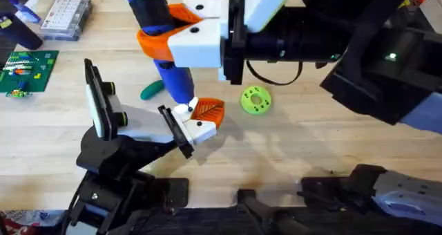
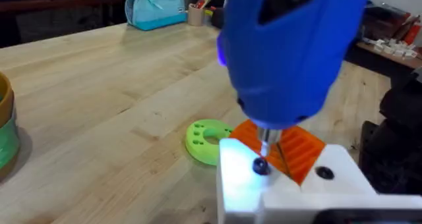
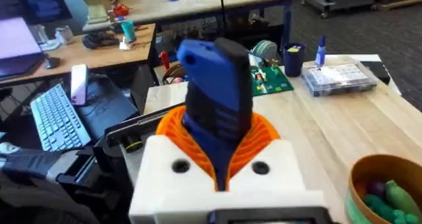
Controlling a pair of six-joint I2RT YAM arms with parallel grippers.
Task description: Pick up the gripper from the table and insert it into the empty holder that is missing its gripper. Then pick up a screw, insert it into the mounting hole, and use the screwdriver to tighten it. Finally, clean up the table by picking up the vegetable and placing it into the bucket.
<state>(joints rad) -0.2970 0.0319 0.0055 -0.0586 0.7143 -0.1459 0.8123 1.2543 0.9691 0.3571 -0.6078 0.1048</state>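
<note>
The blue screwdriver (image 1: 164, 41) stands upright with my right gripper (image 1: 176, 31) shut on it; the right wrist view shows its body (image 3: 214, 112) clamped between the white fingers and orange pads. Its metal tip (image 2: 265, 140) rests on a dark screw (image 2: 260, 165) in the white holder (image 2: 290, 184) at the end of my left arm, by my left gripper (image 1: 193, 124). The orange ribbed gripper (image 1: 208, 110) sits in that holder. The dark-green vegetable (image 1: 152, 90) lies on the table to the left of the screwdriver. The bucket (image 3: 369, 178) stands nearby with green toy pieces in it.
A lime-green disc with holes (image 1: 255, 100) lies just right of the holder. At the far left are a green circuit board (image 1: 27, 69) and a clear parts box (image 1: 65, 17). My right arm spans the upper right of the table.
</note>
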